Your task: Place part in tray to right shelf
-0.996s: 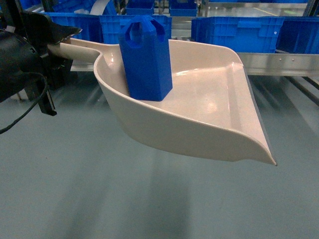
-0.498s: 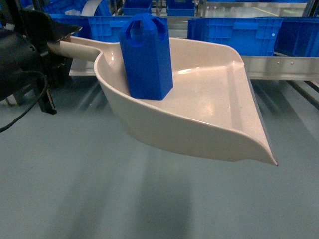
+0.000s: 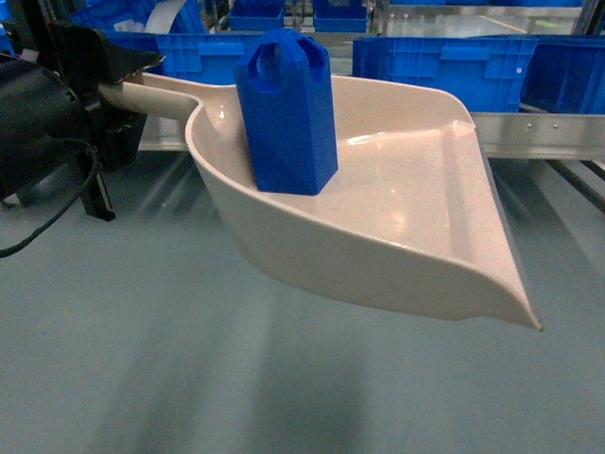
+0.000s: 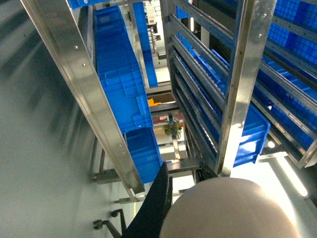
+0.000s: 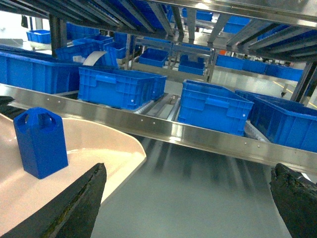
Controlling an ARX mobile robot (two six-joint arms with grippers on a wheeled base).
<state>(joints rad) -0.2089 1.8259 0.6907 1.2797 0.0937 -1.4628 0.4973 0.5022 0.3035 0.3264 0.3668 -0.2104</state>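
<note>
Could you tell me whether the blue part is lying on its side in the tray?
No, the part stands upright on the floor of the tray, its handle hole at the top.

Part (image 3: 288,113) upright in tray (image 3: 425,203), toward handle end; crates (image 3: 444,66) behind, probably on shelf.

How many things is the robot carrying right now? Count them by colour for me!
Blue: 1, the part, standing upright in the tray.
Beige: 1, the tray, held by its handle in the left gripper.
Total: 2
</note>
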